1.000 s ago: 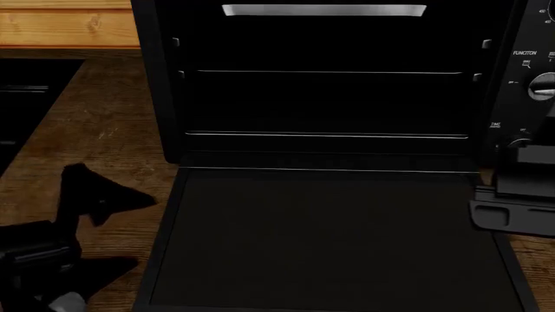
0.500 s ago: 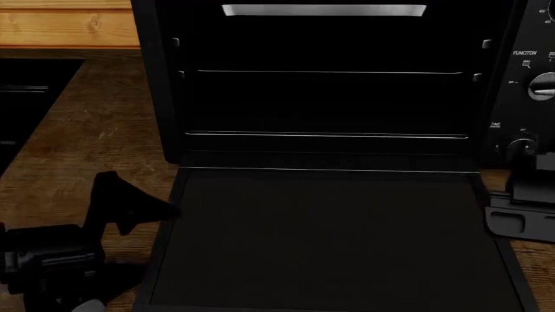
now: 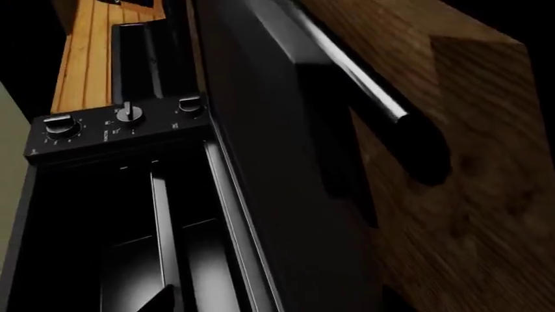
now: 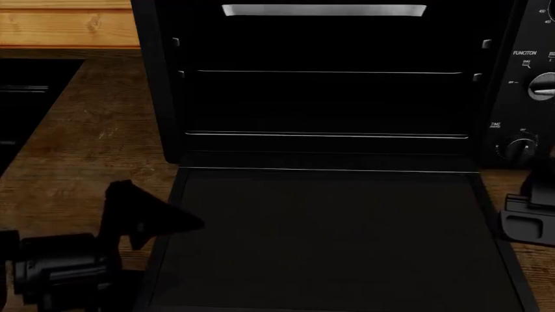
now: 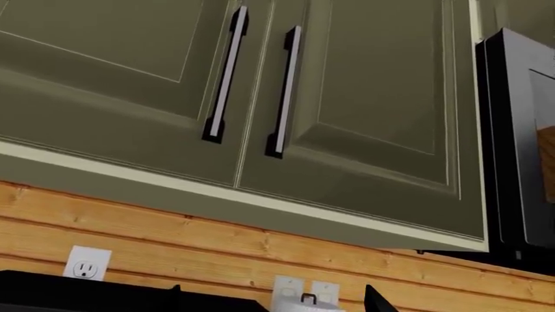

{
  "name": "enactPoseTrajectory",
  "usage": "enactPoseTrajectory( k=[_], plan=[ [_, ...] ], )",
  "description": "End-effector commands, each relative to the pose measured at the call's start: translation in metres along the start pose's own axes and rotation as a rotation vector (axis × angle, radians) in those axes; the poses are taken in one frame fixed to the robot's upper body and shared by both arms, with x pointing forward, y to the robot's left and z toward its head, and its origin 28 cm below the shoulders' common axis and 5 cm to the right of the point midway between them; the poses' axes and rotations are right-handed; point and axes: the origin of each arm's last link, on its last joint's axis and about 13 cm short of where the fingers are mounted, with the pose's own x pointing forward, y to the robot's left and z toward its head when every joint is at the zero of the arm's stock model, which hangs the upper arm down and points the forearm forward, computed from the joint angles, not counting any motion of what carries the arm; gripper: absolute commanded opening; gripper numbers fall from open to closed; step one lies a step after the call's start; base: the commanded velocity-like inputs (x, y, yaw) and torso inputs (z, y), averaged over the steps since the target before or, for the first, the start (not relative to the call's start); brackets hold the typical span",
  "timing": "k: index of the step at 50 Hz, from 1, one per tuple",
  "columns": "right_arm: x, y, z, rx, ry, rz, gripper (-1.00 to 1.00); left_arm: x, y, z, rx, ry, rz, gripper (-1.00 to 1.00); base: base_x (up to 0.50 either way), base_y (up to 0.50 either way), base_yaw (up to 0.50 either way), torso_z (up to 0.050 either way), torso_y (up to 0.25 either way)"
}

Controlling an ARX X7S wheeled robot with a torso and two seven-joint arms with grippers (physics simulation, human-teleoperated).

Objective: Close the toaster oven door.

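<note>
Head view: the left gripper (image 4: 143, 218) has slid closer and now sits right at the left edge of the toaster oven door (image 4: 329, 240), which lies flat open in front of the toaster oven (image 4: 156, 84). I cannot tell if its fingers are wide or narrow. It looks ready to lift the door. The right gripper (image 4: 529, 218) has backed away to the door's right; how far it is spread I cannot tell either.

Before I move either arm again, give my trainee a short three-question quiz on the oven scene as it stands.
1. True or false: the toaster oven door is folded down flat, leaving the toaster oven cavity open.
2. Which gripper is nearer the door's edge in the head view? A) left gripper B) right gripper
3. Fill in: in the left wrist view, the door's long silver handle bar runs beside the ______ countertop.

Key: 1 true. 2 A: its fingers overlap the door's left edge, while the right one sits just off the right edge. 3 wooden.
</note>
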Motion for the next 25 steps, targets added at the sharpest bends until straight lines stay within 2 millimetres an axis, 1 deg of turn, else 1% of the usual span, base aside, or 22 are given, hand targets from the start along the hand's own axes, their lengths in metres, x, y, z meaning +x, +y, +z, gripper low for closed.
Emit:
enactPoseTrajectory(
  k=[1,6,15,25],
  plan=[
    [-0.001,0.000,0.002,-0.001,-0.004,0.000,1.00,-0.001,0.005,0.001,0.012,-0.027,0.122,1.00,0.00,0.00,0.00,0.000,0.000],
    [0.000,-0.001,0.003,-0.001,-0.006,-0.001,1.00,-0.005,0.007,0.002,0.021,-0.019,0.168,1.00,0.00,0.00,0.00,0.000,0.002],
    [0.000,0.000,0.005,-0.001,-0.010,0.002,1.00,-0.012,0.017,-0.006,0.042,0.015,0.263,1.00,0.00,0.00,0.00,0.000,0.001],
    [0.001,-0.001,0.007,-0.004,-0.015,-0.001,1.00,-0.016,0.025,-0.004,0.036,0.021,0.297,1.00,0.00,0.00,0.00,0.000,0.001]
  ],
)
